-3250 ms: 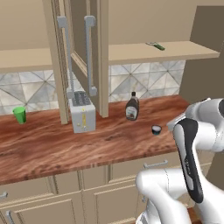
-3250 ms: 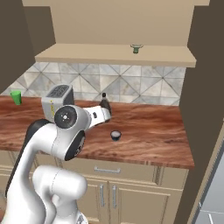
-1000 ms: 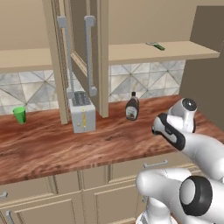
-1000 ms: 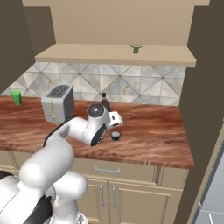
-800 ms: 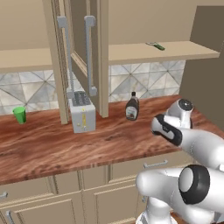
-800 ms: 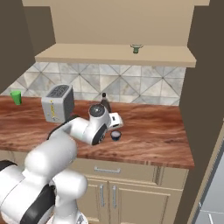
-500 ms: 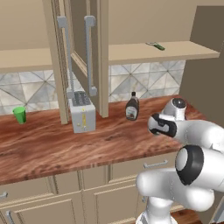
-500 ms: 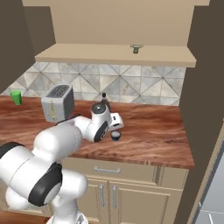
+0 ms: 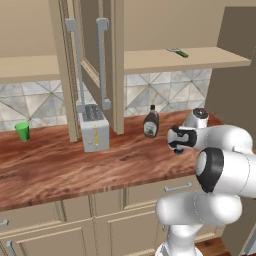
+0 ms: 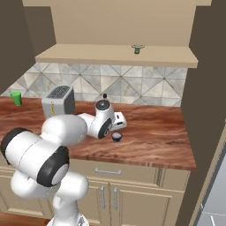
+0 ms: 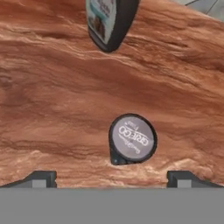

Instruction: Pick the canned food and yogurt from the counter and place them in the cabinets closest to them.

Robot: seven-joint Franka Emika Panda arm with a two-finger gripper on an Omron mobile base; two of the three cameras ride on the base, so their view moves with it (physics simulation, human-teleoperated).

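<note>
The yogurt [image 11: 132, 139] is a small dark cup with a grey printed lid, standing upright on the wooden counter [image 9: 60, 165]. My gripper [image 11: 111, 177] hangs just above it, open, with a fingertip out to each side and nothing between them. From the right base view the yogurt [image 10: 116, 137] sits right under the gripper [image 10: 117, 129]. In the left base view the gripper [image 9: 178, 145] covers most of the cup. The cabinets [image 9: 90, 45] hang above the toaster with doors standing open. The canned food is out of view.
A brown syrup bottle [image 9: 151, 122] stands just behind the yogurt, also near in the hand view [image 11: 109, 22]. A toaster [image 9: 94, 132] and a green cup [image 9: 22, 131] stand further left. An open shelf [image 10: 88, 56] above holds a small green item [image 10: 137, 49]. A wall closes the counter's right end.
The arm has swung out from near the base, and the hand has come down over the yogurt, edging slightly toward the backsplash in the last second. The jaws stayed open.
</note>
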